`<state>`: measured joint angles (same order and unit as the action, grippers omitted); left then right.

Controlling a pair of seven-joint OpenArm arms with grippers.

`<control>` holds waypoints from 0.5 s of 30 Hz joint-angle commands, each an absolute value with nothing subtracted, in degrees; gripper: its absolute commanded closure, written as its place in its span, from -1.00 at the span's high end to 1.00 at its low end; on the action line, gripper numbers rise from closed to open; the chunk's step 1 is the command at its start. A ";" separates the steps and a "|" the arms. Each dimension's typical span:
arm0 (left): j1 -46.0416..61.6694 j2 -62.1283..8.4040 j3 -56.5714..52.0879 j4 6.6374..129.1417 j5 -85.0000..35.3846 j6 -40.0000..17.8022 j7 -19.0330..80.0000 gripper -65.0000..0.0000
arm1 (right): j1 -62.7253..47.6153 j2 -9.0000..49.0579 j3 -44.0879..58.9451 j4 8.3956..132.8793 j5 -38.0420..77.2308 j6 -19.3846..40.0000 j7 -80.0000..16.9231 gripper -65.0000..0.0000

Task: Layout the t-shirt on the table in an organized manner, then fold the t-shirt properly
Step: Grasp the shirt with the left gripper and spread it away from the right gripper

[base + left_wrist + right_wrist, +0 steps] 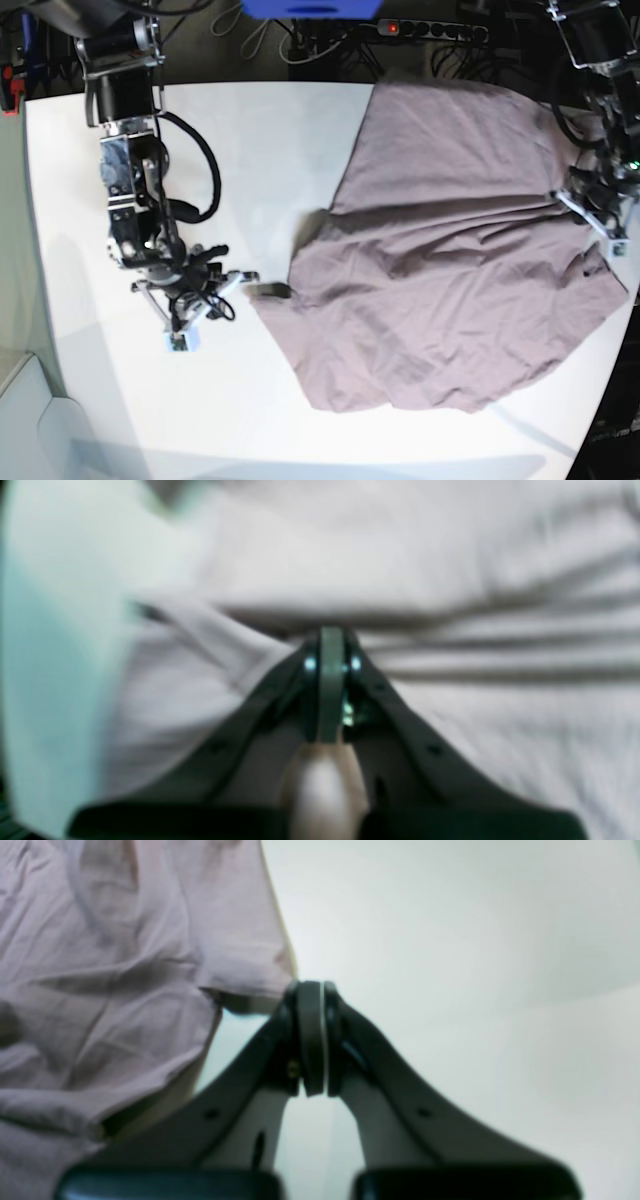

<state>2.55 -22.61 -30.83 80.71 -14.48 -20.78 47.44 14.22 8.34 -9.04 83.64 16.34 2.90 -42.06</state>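
The white table [120,400] fills the frame under dark cabling, the mauve t-shirt [450,290] rumpled right of centre, left gripper [331,635] and right gripper [310,987] both pressed together

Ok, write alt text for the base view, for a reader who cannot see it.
A mauve t-shirt lies rumpled and spread over the right half of a white table, seen from above. The right gripper, at the picture's left, has its jaws shut at the shirt's near corner. The left gripper, at the picture's right, sits at the shirt's opposite edge.
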 commanded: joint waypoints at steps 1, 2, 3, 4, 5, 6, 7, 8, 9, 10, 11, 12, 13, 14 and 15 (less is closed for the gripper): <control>1.45 -23.60 -31.96 83.30 -15.08 -20.79 46.64 -1.00 | 15.87 7.43 -9.01 84.53 16.75 2.86 -40.75 -1.00; 1.45 -23.43 -32.75 84.79 -15.08 -20.79 47.34 -1.00 | 16.04 7.16 -9.01 84.44 16.75 2.86 -40.75 -1.00; 1.45 -23.25 -33.36 86.20 -15.08 -20.79 48.31 -1.00 | 16.57 6.64 -9.10 84.44 16.75 2.86 -40.75 -1.00; 1.45 -23.16 -33.71 88.13 -15.16 -20.79 49.45 -1.00 | 17.10 5.85 -9.71 84.18 16.75 2.86 -40.75 -1.00; 1.54 -22.99 -33.80 90.15 -15.16 -20.79 50.86 -1.00 | 17.63 5.41 -10.59 83.12 16.75 2.86 -40.75 -1.00; 1.63 -22.46 -33.63 91.82 -15.25 -20.79 52.00 -1.00 | 18.42 4.88 -11.12 81.89 16.75 2.86 -40.57 -1.00; 1.63 -21.05 -33.63 94.02 -15.25 -20.79 53.05 -1.00 | 19.47 4.44 -11.56 79.96 16.75 2.86 -40.40 -1.00; 1.71 -19.82 -33.71 96.04 -15.25 -20.79 54.02 -1.00 | 20.44 3.38 -12.35 77.76 16.75 2.86 -40.22 -1.00; 1.80 -18.68 -33.71 97.89 -15.08 -20.79 55.08 -1.00 | 21.76 2.68 -12.97 75.65 16.75 2.86 -40.22 -1.00; 2.33 -17.63 -33.71 99.30 -15.08 -20.79 56.13 -1.00 | 23.08 1.98 -13.49 73.45 16.75 2.86 -40.22 -1.00; 3.30 -16.40 -33.45 100.88 -15.08 -20.79 56.84 -1.00 | 24.31 1.36 -14.20 70.99 16.75 2.86 -40.22 -1.00; 4.26 -15.08 -33.36 102.11 -15.16 -20.79 57.27 -1.00 | 25.80 0.66 -14.90 68.53 16.75 2.95 -40.13 -1.00; 4.88 -13.32 -33.27 103.43 -15.16 -20.79 57.80 -1.00 | 27.30 -0.13 -15.69 66.15 16.75 2.95 -40.13 -1.00; 5.58 -11.74 -33.27 104.31 -15.16 -20.79 57.89 -1.00 | 28.44 -0.66 -16.40 63.78 16.75 2.95 -39.96 -1.00; 6.29 -10.42 -32.92 104.75 -15.08 -20.79 57.89 -1.00 | 29.76 -1.19 -17.10 61.58 16.75 2.95 -39.25 -1.00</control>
